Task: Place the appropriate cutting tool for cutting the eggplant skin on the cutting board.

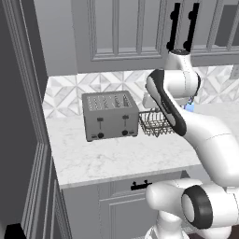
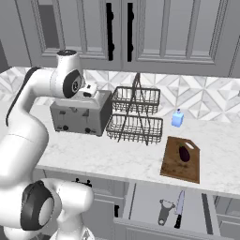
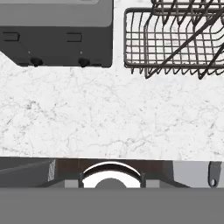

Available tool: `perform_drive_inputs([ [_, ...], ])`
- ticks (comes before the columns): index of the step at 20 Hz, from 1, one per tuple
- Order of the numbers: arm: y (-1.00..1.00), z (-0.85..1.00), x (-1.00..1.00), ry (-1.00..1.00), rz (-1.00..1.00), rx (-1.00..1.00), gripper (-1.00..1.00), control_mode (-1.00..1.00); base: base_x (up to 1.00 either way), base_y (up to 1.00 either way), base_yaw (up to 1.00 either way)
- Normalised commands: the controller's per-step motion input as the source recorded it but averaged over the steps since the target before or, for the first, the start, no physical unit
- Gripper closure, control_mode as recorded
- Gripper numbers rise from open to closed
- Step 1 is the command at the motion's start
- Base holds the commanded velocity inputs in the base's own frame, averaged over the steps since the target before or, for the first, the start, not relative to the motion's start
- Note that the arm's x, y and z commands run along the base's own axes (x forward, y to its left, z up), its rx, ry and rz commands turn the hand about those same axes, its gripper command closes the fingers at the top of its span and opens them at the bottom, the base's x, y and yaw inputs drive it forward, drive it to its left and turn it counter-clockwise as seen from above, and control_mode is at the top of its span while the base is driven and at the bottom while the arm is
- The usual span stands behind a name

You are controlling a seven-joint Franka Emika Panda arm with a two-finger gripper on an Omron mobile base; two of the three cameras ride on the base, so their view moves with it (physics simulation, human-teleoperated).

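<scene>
— Eggplant (image 2: pixel 184 153) location?
— Lying on the cutting board (image 2: pixel 177 165), toward its far end, at the right of the white marble tabletop (image 2: pixel 93 152).
— What else stands on that tabletop?
— A grey toaster (image 1: pixel 110 115) to the left, a two-tier wire basket (image 2: pixel 135 117) just beside it, and a small blue bottle (image 2: pixel 177 118) near the tiled wall.
— Any cutting tools?
— An open drawer (image 2: pixel 150 211) below the board holds a peeler (image 2: pixel 164 212) and a knife (image 2: pixel 179 209), side by side.
— And the claw?
— The arm (image 2: pixel 28 112) is raised above the tabletop's front edge; I cannot tell whether the claw is spread or pressed together.
</scene>
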Motion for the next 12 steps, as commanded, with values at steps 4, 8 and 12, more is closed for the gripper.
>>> perform_drive_inputs([
  [4,0.0,-0.03,-0.12,-0.01,0.0,-0.01,-1.0,-1.0,0.0,0.0,0.0],
  [8,-0.51,-0.32,-0.39,0.01,-0.02,0.0,-1.0,-1.0,0.0,0.0,0.0],
  [12,-1.0,-0.24,-0.5,0.03,0.0,0.02,-1.0,-1.0,0.0,0.0,0.0],
])
